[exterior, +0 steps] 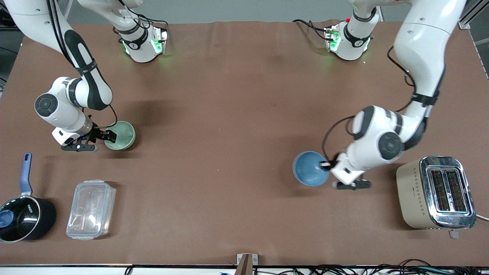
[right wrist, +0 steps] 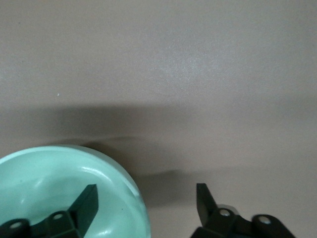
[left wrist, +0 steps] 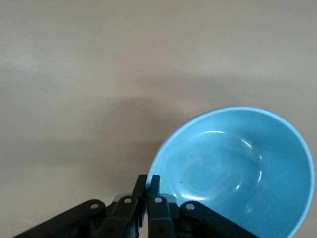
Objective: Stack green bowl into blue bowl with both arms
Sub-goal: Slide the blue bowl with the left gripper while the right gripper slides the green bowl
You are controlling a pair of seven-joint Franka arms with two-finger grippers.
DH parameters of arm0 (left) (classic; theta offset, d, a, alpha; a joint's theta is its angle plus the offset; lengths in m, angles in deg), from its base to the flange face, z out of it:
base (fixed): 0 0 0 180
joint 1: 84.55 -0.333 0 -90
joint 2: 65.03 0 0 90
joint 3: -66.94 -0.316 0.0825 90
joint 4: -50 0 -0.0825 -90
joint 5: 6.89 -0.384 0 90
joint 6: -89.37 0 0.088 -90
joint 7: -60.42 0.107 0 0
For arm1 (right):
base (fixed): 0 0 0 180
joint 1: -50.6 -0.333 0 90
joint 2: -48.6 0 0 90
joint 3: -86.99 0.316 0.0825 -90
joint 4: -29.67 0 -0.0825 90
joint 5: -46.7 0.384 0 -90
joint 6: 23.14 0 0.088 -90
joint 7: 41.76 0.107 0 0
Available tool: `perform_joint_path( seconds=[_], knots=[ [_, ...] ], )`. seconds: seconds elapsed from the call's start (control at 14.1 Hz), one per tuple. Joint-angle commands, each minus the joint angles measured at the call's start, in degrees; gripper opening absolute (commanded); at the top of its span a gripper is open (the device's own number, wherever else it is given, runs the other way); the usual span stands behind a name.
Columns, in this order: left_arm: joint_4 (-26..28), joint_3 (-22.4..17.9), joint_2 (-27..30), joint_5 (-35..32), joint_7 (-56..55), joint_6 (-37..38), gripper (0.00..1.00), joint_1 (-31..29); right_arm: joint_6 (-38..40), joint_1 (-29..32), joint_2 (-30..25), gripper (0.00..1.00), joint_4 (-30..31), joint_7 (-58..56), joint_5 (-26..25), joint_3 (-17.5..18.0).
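Nearest the front camera, a black saucepan (exterior: 23, 219) with a blue handle is cut off by the frame edge; beside it lies a clear, lidded plastic box (exterior: 91, 209). At the left arm's end stands a cream toaster (exterior: 435, 192) with a chrome top. Brown cloth covers the table (exterior: 237, 122).

The left gripper (exterior: 329, 165) is closed on the rim of the smooth, round blue bowl (exterior: 310, 168), which tilts; the fingers (left wrist: 155, 184) pinch the rim (left wrist: 198, 129).

The right gripper (exterior: 102, 136) is spread wide around the rim of the pale green bowl (exterior: 123, 134), one finger (right wrist: 85, 202) inside the bowl (right wrist: 44, 188), one outside.
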Motion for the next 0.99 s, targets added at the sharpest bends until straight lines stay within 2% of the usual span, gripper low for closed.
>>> perform_joint_path(
  seconds=[0.0,0.21,0.35,0.5,0.57,0.71,0.92],
  knots=[
    [-2.48,0.52,-1.34,-0.93,-9.06,0.78,0.00,7.51,-0.90,0.71,-1.36,0.38,1.79,-0.26,-0.61,0.31],
    [-4.33,0.44,-4.33,-1.10,-17.68,-1.06,0.00,15.25,-0.64,1.15,-1.28,0.11,1.71,0.17,0.10,0.31],
    [-4.51,0.09,-6.00,-1.11,-21.11,-2.82,0.00,18.95,-0.20,1.15,-1.36,0.00,1.36,0.35,2.36,0.31],
    [-4.51,0.00,-7.32,-1.19,-23.93,-5.98,0.00,21.50,1.11,1.07,-1.89,0.00,1.09,-0.09,3.44,0.22],
    [-4.51,0.00,-7.93,-1.19,-24.11,-6.95,0.00,22.65,5.04,1.07,-3.11,0.00,-0.04,-0.09,3.44,0.22],
    [-4.51,-0.09,-9.51,-1.80,-24.03,-9.15,0.01,24.14,16.97,0.89,-8.02,0.00,-5.12,0.00,4.22,0.13],
    [-4.51,-0.09,-10.40,-3.91,-24.12,-9.51,0.06,24.50,35.00,0.02,-9.01,0.00,-18.37,0.61,7.73,0.57]
  ],
)
